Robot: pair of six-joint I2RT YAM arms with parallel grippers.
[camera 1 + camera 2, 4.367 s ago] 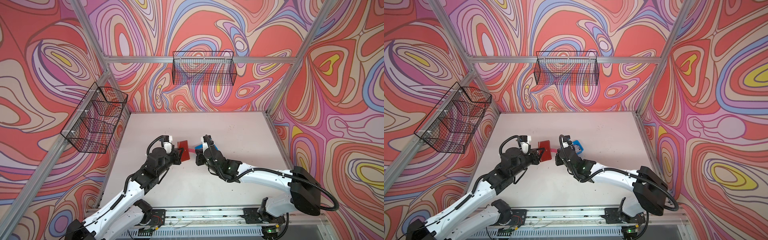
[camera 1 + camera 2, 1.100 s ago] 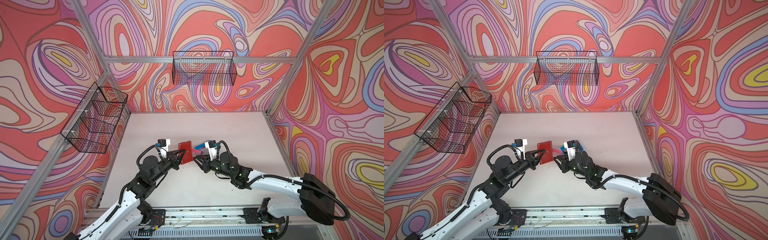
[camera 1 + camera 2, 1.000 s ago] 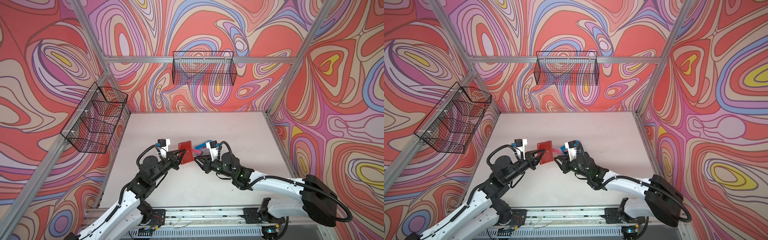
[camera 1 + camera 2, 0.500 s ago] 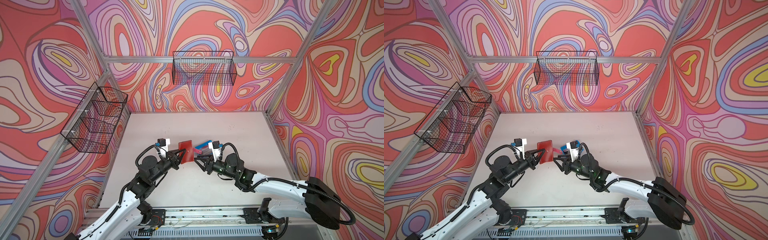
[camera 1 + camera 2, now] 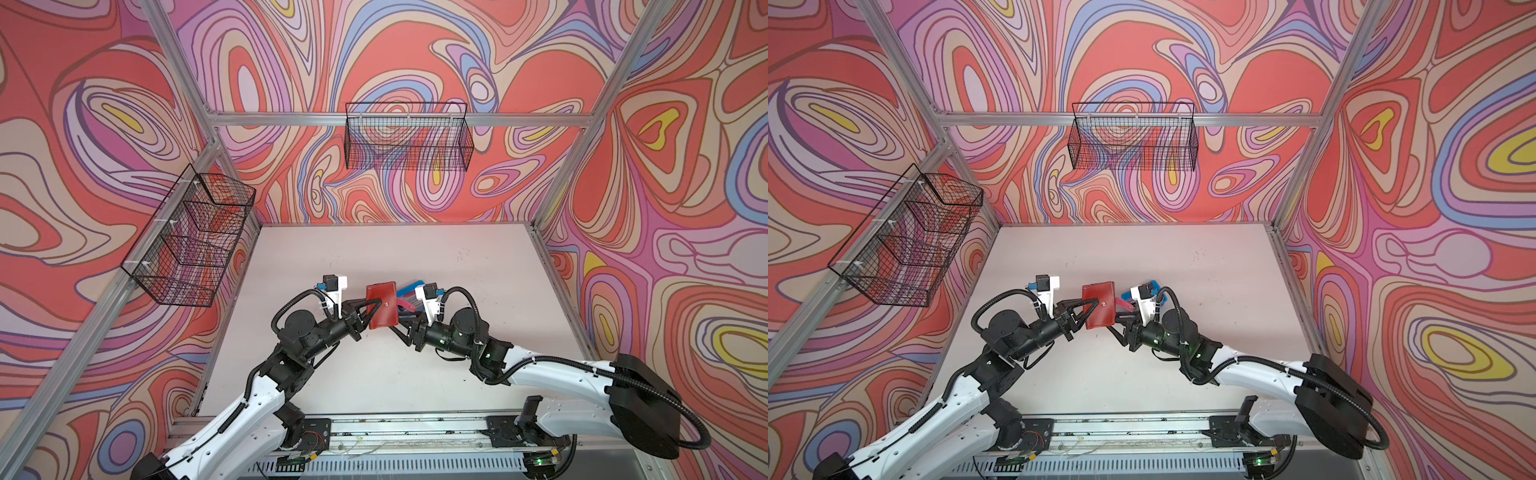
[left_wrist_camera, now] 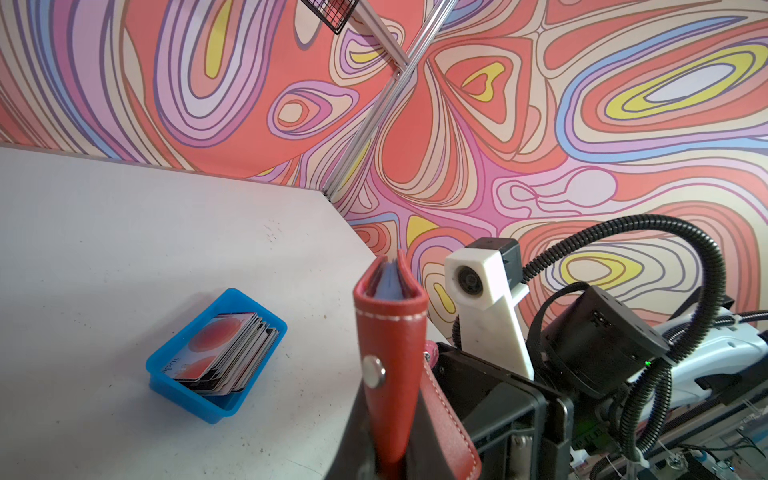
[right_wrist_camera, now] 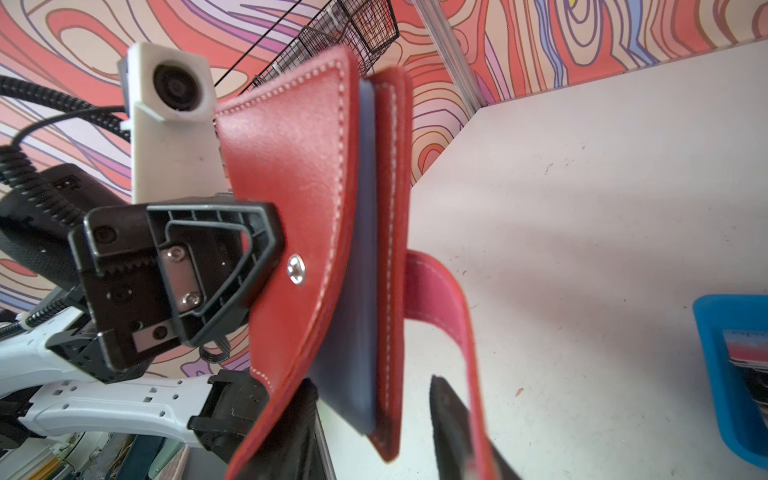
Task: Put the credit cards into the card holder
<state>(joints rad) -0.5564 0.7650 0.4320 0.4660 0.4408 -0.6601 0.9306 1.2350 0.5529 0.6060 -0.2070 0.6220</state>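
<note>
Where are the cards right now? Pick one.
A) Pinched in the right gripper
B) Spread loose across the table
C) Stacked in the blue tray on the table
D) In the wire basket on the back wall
C: the cards sit stacked in the tray on the table, while the left gripper holds the holder up.

Pale, lightly speckled worktop point(image 5: 415, 257); small blue plastic tray point(image 6: 183, 401) resting on it near the middle; black wire basket point(image 5: 407, 137) hanging on the back wall; divided wire basket point(image 5: 191, 245) on the left wall; swirly patterned walls point(image 5: 415, 50) behind aluminium framing point(image 5: 291, 119).
</note>
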